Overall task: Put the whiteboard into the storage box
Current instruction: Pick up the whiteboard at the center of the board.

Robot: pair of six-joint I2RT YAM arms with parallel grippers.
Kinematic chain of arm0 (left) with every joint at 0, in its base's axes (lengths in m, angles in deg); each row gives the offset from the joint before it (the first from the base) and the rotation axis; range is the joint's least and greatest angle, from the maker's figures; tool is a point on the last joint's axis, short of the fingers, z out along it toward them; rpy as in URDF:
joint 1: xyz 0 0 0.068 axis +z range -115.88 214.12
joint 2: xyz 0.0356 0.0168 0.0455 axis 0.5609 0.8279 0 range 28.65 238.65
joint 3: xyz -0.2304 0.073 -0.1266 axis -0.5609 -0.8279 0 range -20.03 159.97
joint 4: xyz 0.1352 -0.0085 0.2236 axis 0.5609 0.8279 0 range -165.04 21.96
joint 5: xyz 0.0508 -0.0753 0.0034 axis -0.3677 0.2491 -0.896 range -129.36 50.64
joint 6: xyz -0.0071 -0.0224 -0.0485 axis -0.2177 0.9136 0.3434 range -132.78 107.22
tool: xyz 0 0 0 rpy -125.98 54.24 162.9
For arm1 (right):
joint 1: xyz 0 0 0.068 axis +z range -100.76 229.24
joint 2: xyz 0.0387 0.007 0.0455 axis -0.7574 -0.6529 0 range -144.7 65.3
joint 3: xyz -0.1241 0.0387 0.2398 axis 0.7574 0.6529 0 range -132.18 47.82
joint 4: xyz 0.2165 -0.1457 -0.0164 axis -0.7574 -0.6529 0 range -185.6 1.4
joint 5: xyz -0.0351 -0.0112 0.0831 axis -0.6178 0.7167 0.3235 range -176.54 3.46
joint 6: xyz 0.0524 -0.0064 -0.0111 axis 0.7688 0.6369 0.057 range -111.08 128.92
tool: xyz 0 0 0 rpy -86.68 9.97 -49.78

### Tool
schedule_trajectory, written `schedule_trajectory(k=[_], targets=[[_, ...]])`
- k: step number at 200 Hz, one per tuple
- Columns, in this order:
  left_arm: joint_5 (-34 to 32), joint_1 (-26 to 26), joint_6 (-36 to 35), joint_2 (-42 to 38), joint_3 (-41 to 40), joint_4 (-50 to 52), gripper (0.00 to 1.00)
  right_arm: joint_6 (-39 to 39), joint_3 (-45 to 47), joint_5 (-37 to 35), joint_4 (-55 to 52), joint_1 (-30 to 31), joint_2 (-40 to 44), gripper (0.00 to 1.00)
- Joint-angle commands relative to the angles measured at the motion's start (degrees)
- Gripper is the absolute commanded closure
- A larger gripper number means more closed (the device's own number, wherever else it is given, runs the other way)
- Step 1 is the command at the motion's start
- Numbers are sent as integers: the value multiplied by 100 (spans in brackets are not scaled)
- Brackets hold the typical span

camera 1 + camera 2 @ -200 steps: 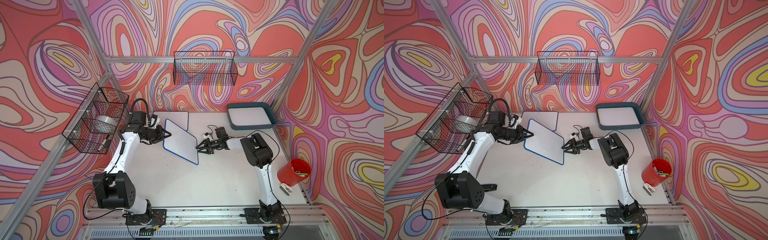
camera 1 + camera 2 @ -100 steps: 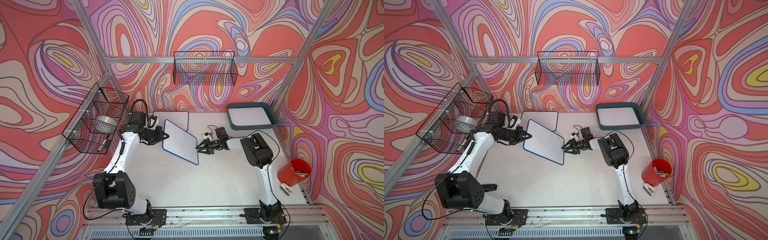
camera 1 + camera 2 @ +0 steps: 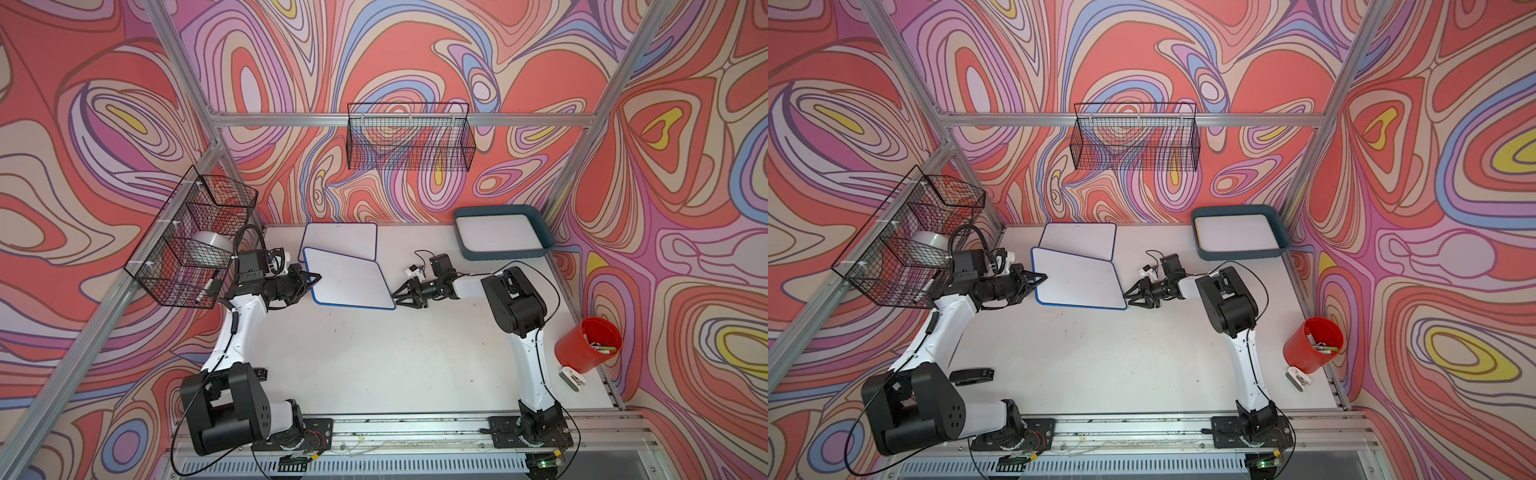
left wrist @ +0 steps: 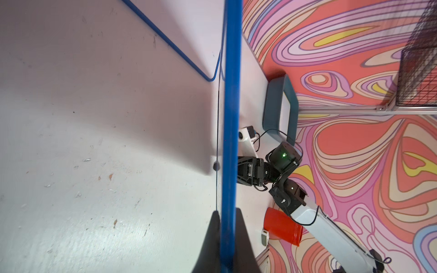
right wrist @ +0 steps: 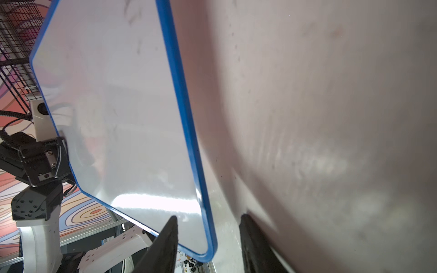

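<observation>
While 1 whiteboard (image 3: 347,282) tilts clamped, 1 flat, 1 storage box (image 3: 507,253) (1 inside)

Robot lab test cell, aluminium frame (image 3: 291,119), swirl-patterned walls (image 3: 104,104), white tabletop (image 3: 374,365), two robot arms (image 3: 241,328) bolted to a rail (image 3: 415,428)

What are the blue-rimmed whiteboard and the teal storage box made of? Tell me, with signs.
The whiteboard: glossy white face, perhaps laminate or coated steel, given the bright glare; its smooth blue rim looks plastic. The storage box: matte teal moulded plastic, judging by rounded corners and flared one-piece walls.
</observation>
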Motion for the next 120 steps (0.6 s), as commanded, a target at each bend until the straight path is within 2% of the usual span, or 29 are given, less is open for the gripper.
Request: schedule_trajectory(k=[1,13,25,86,120], targets=[[484,2,1206,-451,-384,-2125,100,150,60,-310,-23,-37,152,54],[485,2,1831,-563,-810,-3070,100,412,99,-309,205,-68,191,54],[461,2,2131,-585,-1035,-3518,100,605,147,-317,405,-107,289,54],[-262,-7,2578,-1118,-1641,-4240,100,730,328,-745,488,-270,1037,54],[-415,-16,2982,-1105,-1947,-4877,100,1661,592,-1001,1649,-271,1200,54]])
